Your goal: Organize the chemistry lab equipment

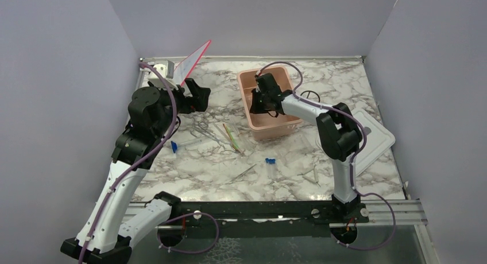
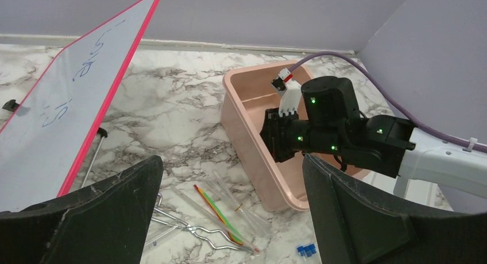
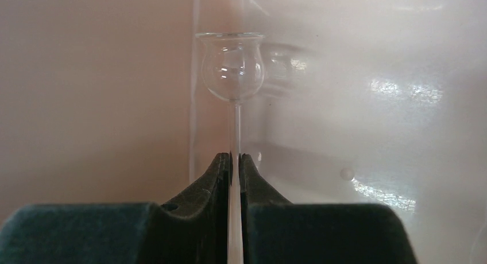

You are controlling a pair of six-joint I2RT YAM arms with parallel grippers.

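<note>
Top external view: at upper left the left pincer [image 1: 200, 95] hangs over the marble table [image 1: 230, 172] beside the red-edged board [image 1: 194, 60], its fingers spread wide and holding nothing. Below it, left of centre, the metal tongs [image 1: 202, 128] and the green-yellow stick [image 1: 232, 135] lie loose on the table, with blue-capped tubes [image 1: 270, 160] at lower centre. At centre the right pincer [image 1: 258, 103] reaches down into the pink tub [image 1: 270, 128], its fingers pressed together on the stem of a thin clear thistle funnel. In the right wrist view the funnel's long axis runs straight up the frame in line with the fingers, the bulb end uppermost and pointing away from the wrist toward the tub's inner wall. With the funnel held inside the tub, the coming move looks to be a release by the right arm; the left stands well apart. At right sit the black wire stand [image 1: 310, 95] and the white lid [image 1: 376, 139].
</note>
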